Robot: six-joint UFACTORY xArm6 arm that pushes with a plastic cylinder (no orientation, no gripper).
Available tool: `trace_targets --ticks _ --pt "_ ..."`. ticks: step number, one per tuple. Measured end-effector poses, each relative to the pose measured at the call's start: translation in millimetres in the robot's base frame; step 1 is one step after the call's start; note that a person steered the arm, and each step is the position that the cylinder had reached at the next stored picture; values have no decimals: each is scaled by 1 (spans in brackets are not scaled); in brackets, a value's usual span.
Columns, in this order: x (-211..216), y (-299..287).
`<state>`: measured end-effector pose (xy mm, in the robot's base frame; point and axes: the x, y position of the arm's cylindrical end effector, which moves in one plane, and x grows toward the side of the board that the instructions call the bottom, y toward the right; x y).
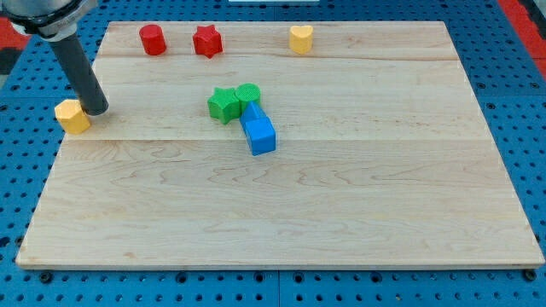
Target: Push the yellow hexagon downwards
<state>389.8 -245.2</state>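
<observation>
The yellow hexagon (72, 116) sits at the left edge of the wooden board (281, 213), partly overhanging it. My tip (96, 110) rests on the board right beside the hexagon, on its right and slightly above, touching or nearly touching it. The dark rod rises from the tip toward the view's top left.
A red cylinder (153, 39), a red star (207, 40) and a yellow heart (300, 38) stand along the top edge. A green star (223, 105), a green cylinder (248, 94) and blue blocks (259, 130) cluster near the middle. A blue pegboard (520, 128) surrounds the board.
</observation>
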Motion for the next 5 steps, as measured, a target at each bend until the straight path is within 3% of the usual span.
trace_targets --ticks 1,2,3,4,5 --pt "-8 21" --pt "-58 9" --pt "-57 -32" --pt "-7 -25" --pt "10 -25"
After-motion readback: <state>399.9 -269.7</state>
